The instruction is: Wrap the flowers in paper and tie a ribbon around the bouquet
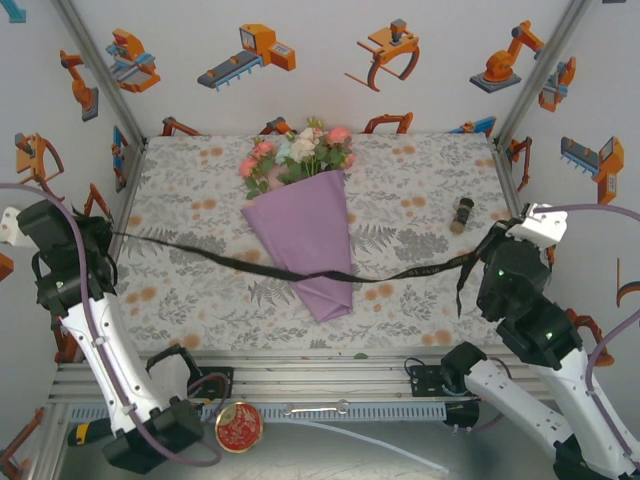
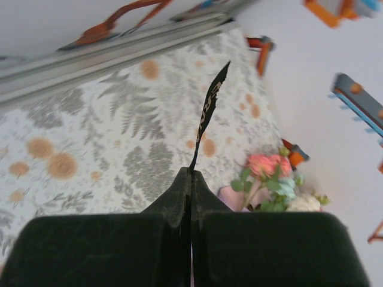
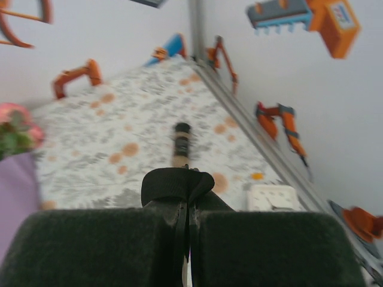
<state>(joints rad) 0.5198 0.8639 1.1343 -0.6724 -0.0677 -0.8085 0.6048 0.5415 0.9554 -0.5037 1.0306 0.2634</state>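
**Ribbon held across the bouquet, one end in each tool**

The bouquet (image 1: 300, 225) lies in the middle of the table (image 1: 420, 200). Its long axis runs up and down the top view. The flowers (image 1: 300, 150) point to the upper edge, and the lilac paper (image 1: 310, 250) narrows to a tip at the lower centre.

The ribbon (image 1: 200, 251) runs almost square to that axis. It is a dark, slightly sagging line from the left of the frame to the right, crossing the cone's lower half. It seems to lie over the paper, though the top view is too coarse to be sure.

The bouquet sits roughly midway between the arms.

The left tool (image 1: 108, 238) sits at the left end of the line. In its wrist view the left tool (image 2: 191, 174) is pressed fully together on the ribbon (image 2: 207, 110), and a short free tail stands up beyond the tips.

The right tool (image 1: 488, 248) holds the other end. In its own view the right tool (image 3: 187, 182) is likewise clamped tight on a small fold of ribbon (image 3: 173, 182). In the top view a loose end hangs down just left of it.

Any tying probably depends on bringing the two ends in toward the cone's waist.
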